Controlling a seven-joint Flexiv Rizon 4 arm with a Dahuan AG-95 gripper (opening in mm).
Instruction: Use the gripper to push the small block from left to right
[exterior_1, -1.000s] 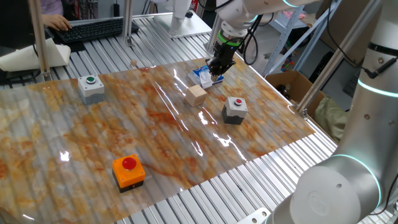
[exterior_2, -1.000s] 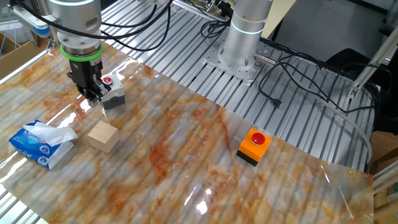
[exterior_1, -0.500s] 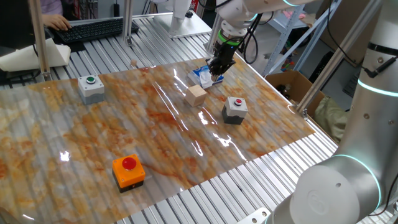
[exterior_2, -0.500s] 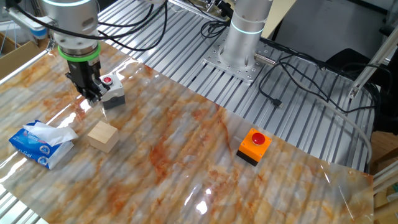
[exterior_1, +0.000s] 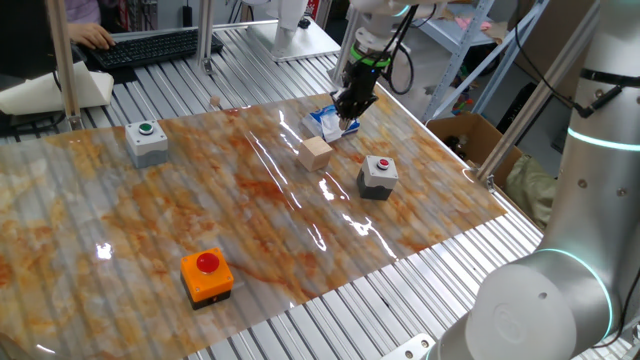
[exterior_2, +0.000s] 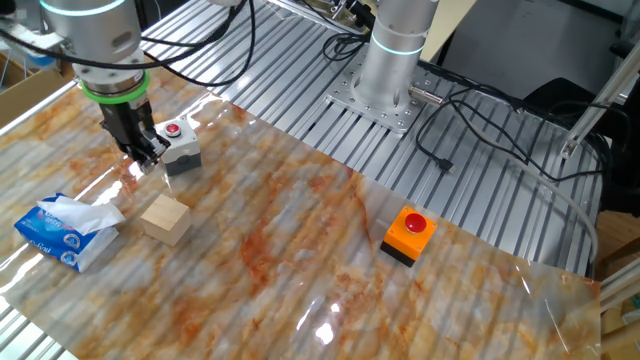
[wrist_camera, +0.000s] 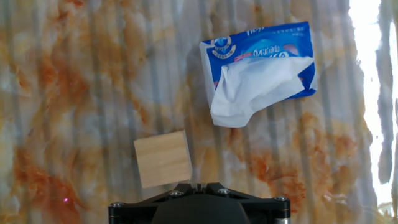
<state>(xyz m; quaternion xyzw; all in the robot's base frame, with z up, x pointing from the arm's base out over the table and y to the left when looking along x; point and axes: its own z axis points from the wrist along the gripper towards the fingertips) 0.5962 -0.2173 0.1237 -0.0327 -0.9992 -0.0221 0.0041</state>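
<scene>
Jaws pressed together and holding nothing, the gripper (exterior_1: 347, 113) hangs at upper centre over the tissue pack (exterior_1: 326, 121), the small block (exterior_1: 315, 153) just below it; from the other side the block sits left of centre, and the hand view shows it bottom centre.

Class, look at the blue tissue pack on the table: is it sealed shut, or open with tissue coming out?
Open. In the hand view a crumpled white tissue spills out of the blue tissue pack; the other fixed view shows white tissue bunched on top of it too.
</scene>
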